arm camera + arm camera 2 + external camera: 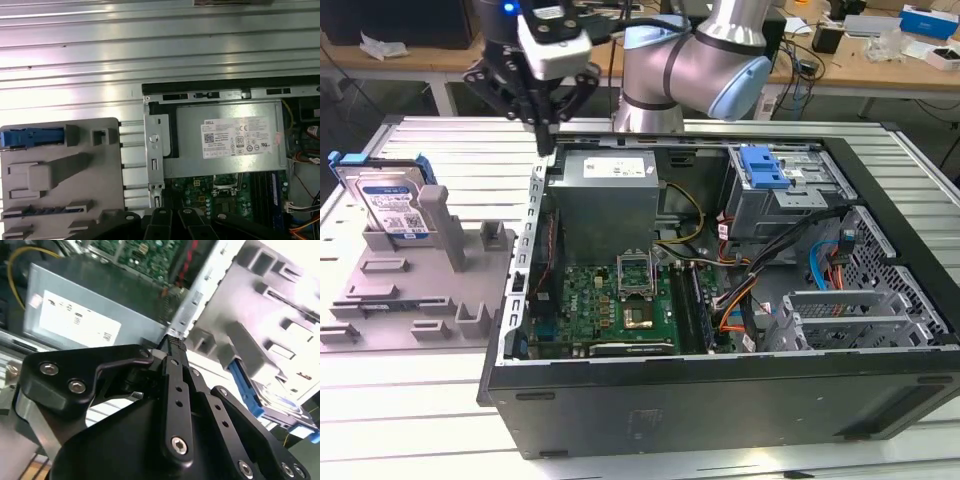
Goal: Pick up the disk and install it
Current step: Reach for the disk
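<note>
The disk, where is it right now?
The disk stands on edge in the grey holder at the exterior view's left, just outside the open computer case.

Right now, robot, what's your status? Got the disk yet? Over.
Gripper shut, empty, over the computer case edge. Disk upright in the grey holder, untouched. No obstacle seen between them.
</note>
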